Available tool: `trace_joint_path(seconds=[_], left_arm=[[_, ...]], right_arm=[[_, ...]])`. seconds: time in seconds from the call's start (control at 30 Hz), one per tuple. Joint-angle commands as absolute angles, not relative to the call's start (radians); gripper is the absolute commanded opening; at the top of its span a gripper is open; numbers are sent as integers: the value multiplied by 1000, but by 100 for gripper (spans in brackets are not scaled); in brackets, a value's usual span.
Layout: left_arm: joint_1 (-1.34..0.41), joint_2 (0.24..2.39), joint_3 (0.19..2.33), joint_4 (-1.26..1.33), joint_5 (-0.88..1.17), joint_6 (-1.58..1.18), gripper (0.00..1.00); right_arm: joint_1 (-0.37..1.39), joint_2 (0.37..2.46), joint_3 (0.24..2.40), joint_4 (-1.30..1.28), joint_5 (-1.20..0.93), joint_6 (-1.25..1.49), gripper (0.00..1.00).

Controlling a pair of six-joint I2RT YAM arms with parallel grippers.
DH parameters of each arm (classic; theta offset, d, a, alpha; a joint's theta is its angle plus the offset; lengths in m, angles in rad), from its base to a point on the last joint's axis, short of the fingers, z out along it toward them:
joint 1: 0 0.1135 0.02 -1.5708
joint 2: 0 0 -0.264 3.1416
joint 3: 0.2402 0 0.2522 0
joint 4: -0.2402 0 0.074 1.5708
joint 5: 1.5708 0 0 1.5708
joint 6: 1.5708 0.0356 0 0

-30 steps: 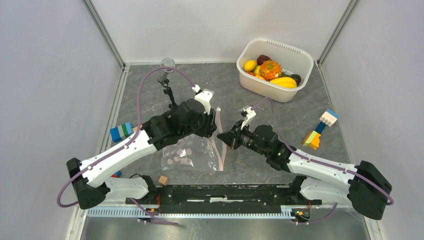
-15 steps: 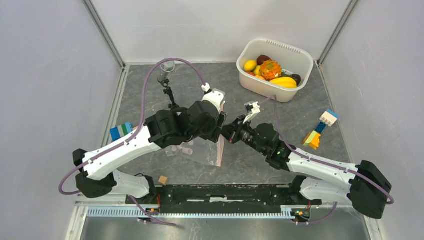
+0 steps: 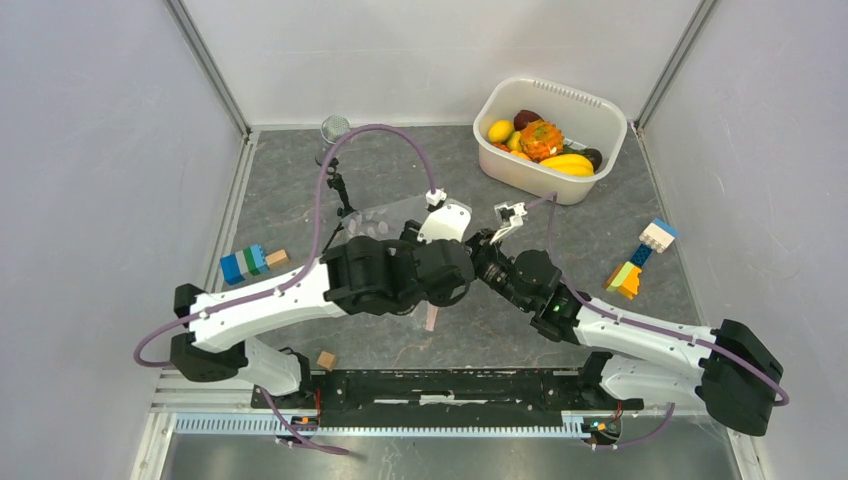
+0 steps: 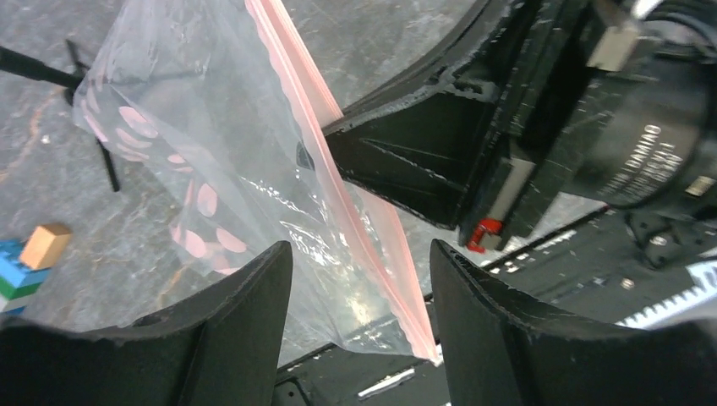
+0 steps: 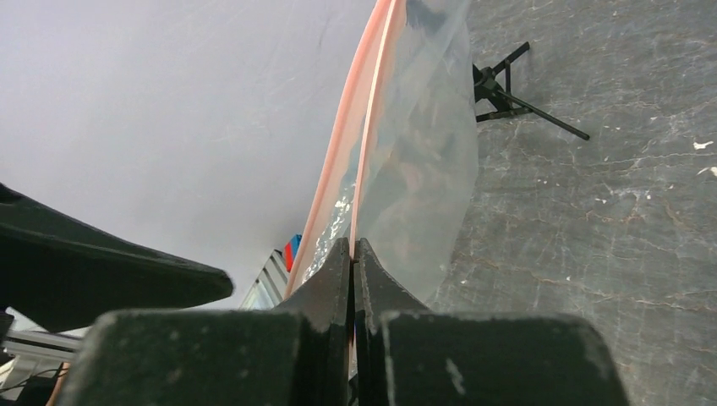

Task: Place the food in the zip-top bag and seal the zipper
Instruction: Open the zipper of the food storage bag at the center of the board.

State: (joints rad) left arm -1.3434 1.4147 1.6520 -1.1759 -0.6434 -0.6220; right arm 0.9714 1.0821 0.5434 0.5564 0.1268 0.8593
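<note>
At the far left of the grey marbled table [image 3: 460, 150] sits a blue and green block stack [image 3: 243, 264] with a small wooden cube [image 3: 277, 258] beside it. A second cube [image 3: 325, 359] lies nearer the front rail, and a thin black stand [image 3: 340, 192] rises further back.

The white and black left arm [image 3: 270, 300] reaches to the middle. The left jaws are spread apart, and the lower part of the bag [image 4: 211, 152] hangs in the gap; I cannot tell whether it touches them.

The bag is soft, clear, glossy plastic with pale pink dots, crinkled and lifted off the table. Its pink strip [image 4: 292, 80] runs roughly front to back at a slant. The sheet hangs to the left of the strip.

The right jaws are clamped tight on that strip partway along, at the end of the right arm [image 3: 640, 335].

Further right at the back stands a white plastic tub [image 3: 535, 178] piled with toy fruit [image 3: 545, 140] in yellow, orange and dark red. Another block stack [image 3: 640, 258] lies far right. Plain pale walls [image 3: 90, 150] close in the table on three sides.
</note>
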Motion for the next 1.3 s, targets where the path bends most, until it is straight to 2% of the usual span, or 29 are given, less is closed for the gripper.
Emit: trace_joint_path(seconds=[0.0, 0.37, 0.67, 0.7, 1.03, 1.1, 1.27], left_arm=[[-1362, 1456, 1684, -1269, -806, -717, 67], [-1362, 1483, 1604, -1273, -906, -748, 62], [-1355, 1477, 1548, -1167, -896, -681, 53], [-1355, 1481, 1546, -1158, -891, -676, 51], [-1266, 1395, 1441, -1131, -895, -672, 7], [-1222, 1353, 1400, -1098, -861, -651, 3], [-1190, 1260, 1375, -1019, -805, -599, 2]], right_arm=[[986, 1056, 579, 597, 165, 890, 0], [988, 1049, 569, 579, 168, 907, 0], [986, 1070, 601, 533, 184, 888, 0], [987, 1074, 603, 531, 185, 885, 0], [985, 1072, 602, 399, 215, 766, 0], [978, 1078, 614, 347, 197, 697, 0], [947, 1123, 670, 108, 214, 573, 0]])
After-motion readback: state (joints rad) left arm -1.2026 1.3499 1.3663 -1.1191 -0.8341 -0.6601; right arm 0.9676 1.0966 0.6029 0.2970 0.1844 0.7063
